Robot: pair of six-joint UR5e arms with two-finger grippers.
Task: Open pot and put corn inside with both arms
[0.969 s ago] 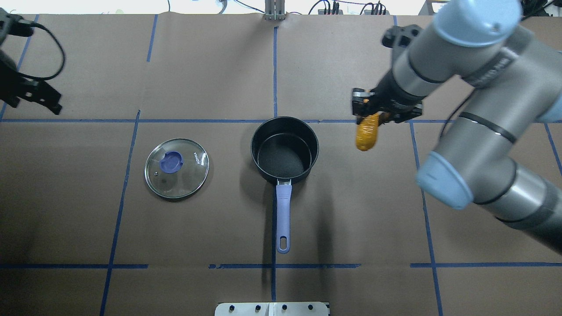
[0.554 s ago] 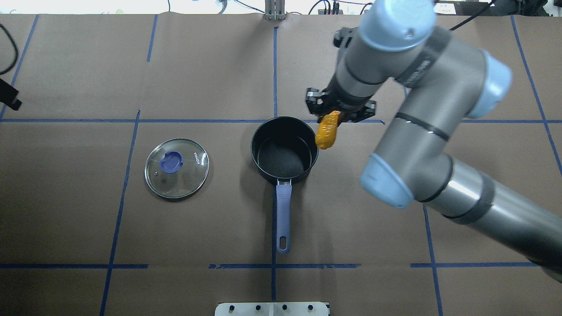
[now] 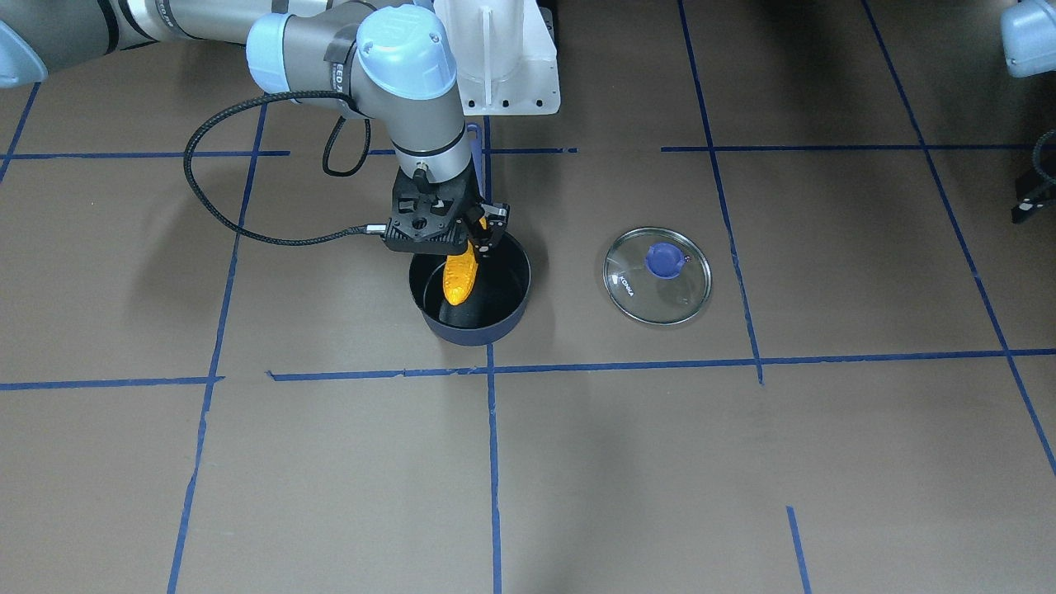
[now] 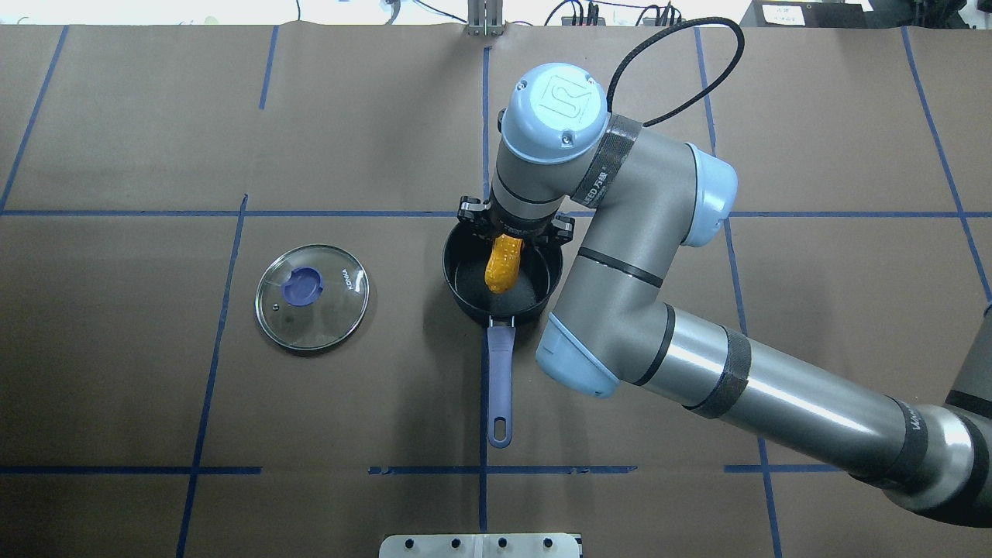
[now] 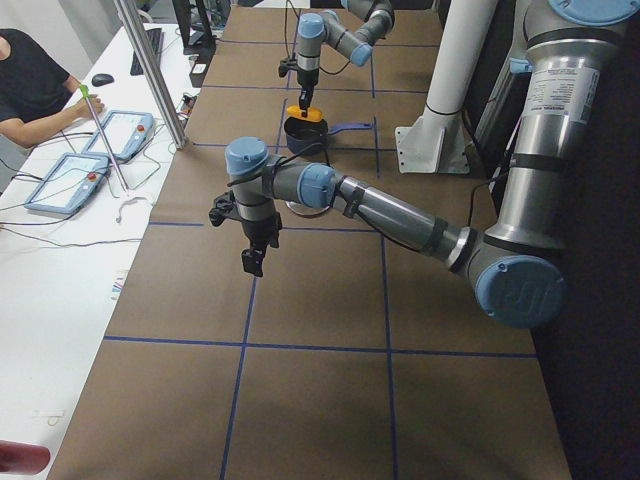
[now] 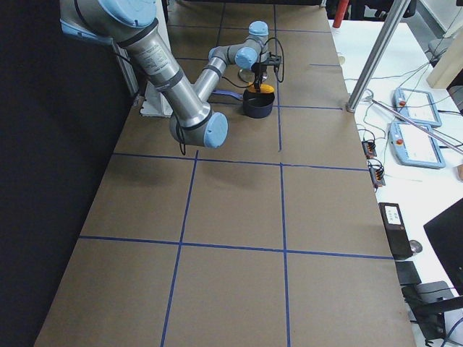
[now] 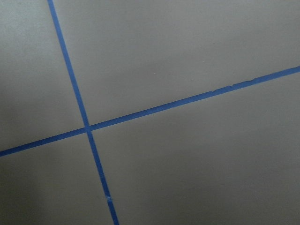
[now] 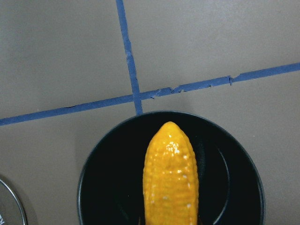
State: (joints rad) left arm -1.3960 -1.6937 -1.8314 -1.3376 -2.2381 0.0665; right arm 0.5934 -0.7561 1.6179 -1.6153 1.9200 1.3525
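Seen from the right wrist camera, the corn is nearest. It hangs tip-down from the right gripper, whose fingers are closed on the cob's upper end. Directly below it lies the open mouth of the pot. The cob sits roughly over the middle of the black interior; the side views put it at about rim height, so it looks to be held above the floor of the pot rather than resting on it. The pot's handle points back toward the robot. The lid lies flat on the table, well apart on the left arm's side, so the opening step looks finished and the placing step is in hand. The next move probably calls for a short descent into the pot, then parting the fingers and lifting straight up clear of the rim. Farthest off, the left gripper hangs over bare table, and it is wide open.
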